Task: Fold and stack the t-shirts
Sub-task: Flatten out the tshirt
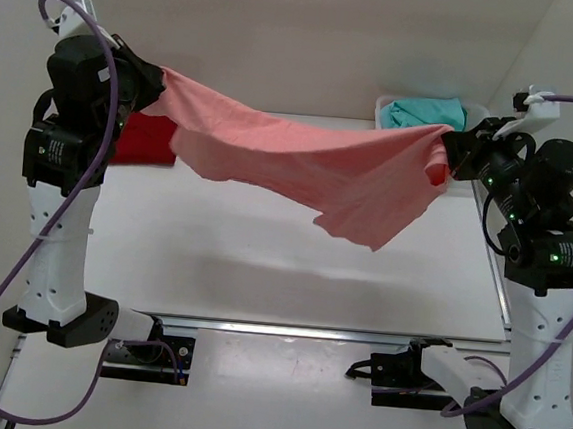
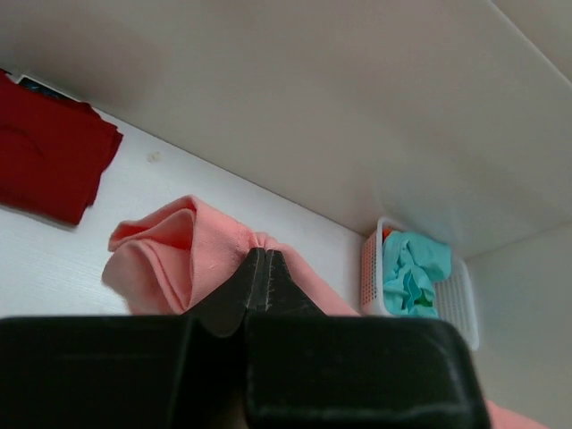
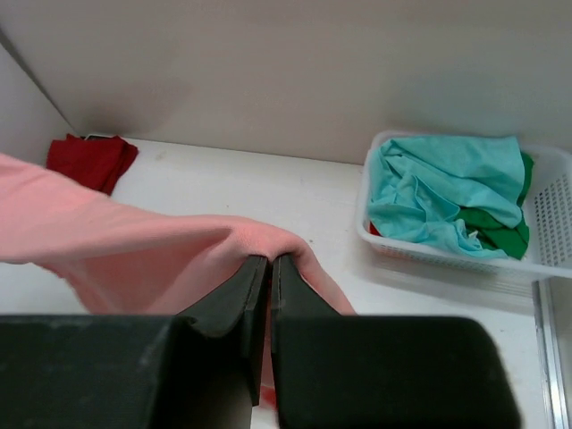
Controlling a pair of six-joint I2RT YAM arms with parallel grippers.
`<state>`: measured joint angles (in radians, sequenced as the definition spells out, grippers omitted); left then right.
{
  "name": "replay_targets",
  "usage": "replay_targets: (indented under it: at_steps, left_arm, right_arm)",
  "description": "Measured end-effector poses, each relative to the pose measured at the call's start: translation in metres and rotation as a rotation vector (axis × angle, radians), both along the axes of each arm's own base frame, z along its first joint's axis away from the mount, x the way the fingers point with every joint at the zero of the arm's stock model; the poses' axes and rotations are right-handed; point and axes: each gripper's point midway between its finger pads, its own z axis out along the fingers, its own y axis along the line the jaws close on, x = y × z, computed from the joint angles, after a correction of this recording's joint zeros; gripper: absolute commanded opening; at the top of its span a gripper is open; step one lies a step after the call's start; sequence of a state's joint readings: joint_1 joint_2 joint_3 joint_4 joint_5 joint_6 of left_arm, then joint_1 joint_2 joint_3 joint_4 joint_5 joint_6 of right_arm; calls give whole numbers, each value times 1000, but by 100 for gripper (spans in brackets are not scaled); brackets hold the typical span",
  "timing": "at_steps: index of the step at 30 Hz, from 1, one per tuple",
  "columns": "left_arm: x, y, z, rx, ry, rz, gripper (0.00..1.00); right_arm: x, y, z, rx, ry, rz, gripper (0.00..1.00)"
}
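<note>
We see both arms raised above the table point(image 1: 261, 273). Each arm is bent at the elbow and its wrist points inward, toward the other arm. The left gripper point(image 1: 157, 85) is high on the left side, with its jaws pressed together on one edge of the salmon-pink t-shirt point(image 1: 311, 161). In the left wrist view the cloth bunches in folds right at the fingertips. The right gripper point(image 1: 453, 149) is on the right side, and its jaws pinch the opposite edge of the same shirt. The shirt hangs in the air between them like a slack band, and one loose corner droops toward the table. The deep red t-shirt point(image 1: 144, 144) lies flat on the table at the far left, behind the left arm. The teal-green t-shirt point(image 3: 438, 192) lies crumpled in the white basket point(image 3: 559, 210) at the far right corner. A darker green cloth shows under it, perhaps a separate piece.
</note>
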<state>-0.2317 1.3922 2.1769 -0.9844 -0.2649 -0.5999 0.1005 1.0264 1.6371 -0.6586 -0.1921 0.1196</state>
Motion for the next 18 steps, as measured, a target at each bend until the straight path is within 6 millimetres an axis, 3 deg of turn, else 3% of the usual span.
replay_targets:
  at_steps: [2, 5, 7, 8, 9, 10, 12, 13, 14, 16, 18]
  left_arm:
    - [0, 8, -3, -6, 7, 29, 0]
    - [16, 16, -41, -20, 96, 56, 0]
    - [39, 17, -88, -31, 210, 63, 1]
    - [54, 18, -116, -40, 272, 64, 21]
    - [69, 18, -151, -44, 349, 63, 34]
    - [84, 20, -188, -56, 430, 63, 35]
    - [114, 31, -274, -106, 605, 83, 47]
    - [122, 41, -309, -129, 675, 101, 57]
    - [126, 52, -347, -157, 757, 123, 60]
    - [118, 72, -394, -194, 867, 172, 61]
    - [103, 85, -405, -201, 918, 209, 61]
  right_arm:
    - [8, -2, -6, 0, 18, 2, 0]
    - [31, 9, -30, -1, 67, 36, 0]
    - [51, 23, -63, -5, 145, 75, 0]
    - [64, 28, -87, -1, 207, 90, 8]
    - [75, 32, -107, 7, 266, 95, 27]
    - [91, 33, -131, 22, 344, 83, 36]
    - [127, 27, -180, 20, 480, 24, 43]
    - [143, 24, -213, 5, 558, -14, 46]
    - [151, 19, -242, -23, 630, -56, 46]
    - [149, 11, -277, -66, 734, -113, 46]
    - [138, 4, -293, -73, 791, -152, 46]
